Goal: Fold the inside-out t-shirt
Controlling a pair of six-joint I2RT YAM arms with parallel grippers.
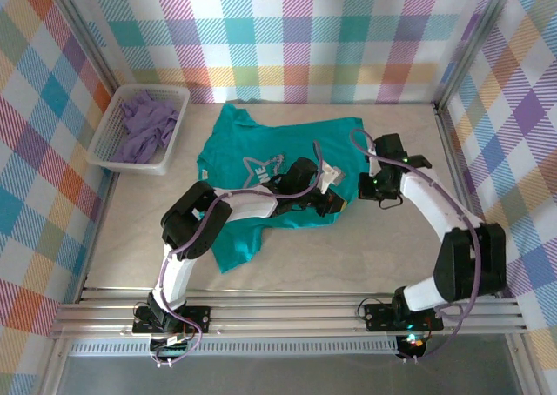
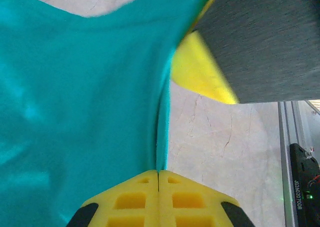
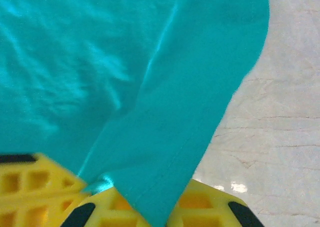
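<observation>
Top external view: the inside-out t-shirt (image 1: 287,138) lies spread on the table (image 1: 392,256), from the centre toward the left, with its pale graphic (image 1: 261,167) facing up.
Shirt, near portion: runs under the left arm toward the near edge of the table, bunched rather than flat.
Left gripper (image 1: 335,205): sits at the shirt edge nearest the right arm, low over the cloth.
Left gripper, left wrist view (image 2: 158,174): the yellow fingers (image 2: 130,202) are pressed together with the teal hem caught in the seam between them. The cloth rises from the grip in a stretched sheet.
Right gripper (image 1: 365,189): sits just beside the left gripper, at the same edge of the shirt.
Right gripper, right wrist view (image 3: 150,199): the fingers (image 3: 210,207) are drawn together on a hemmed strip of the shirt, which passes between them and widens upward. Bare table lies to one side.
Grey block (image 2: 260,42): has a yellow wedge beneath it, sits close to the lens and is blurred. What it is cannot be told.
Basket (image 1: 130,166): white, at the far left of the table, near the shirt but apart from it.
Lavender garment (image 1: 144,125): lies crumpled inside the basket.
</observation>
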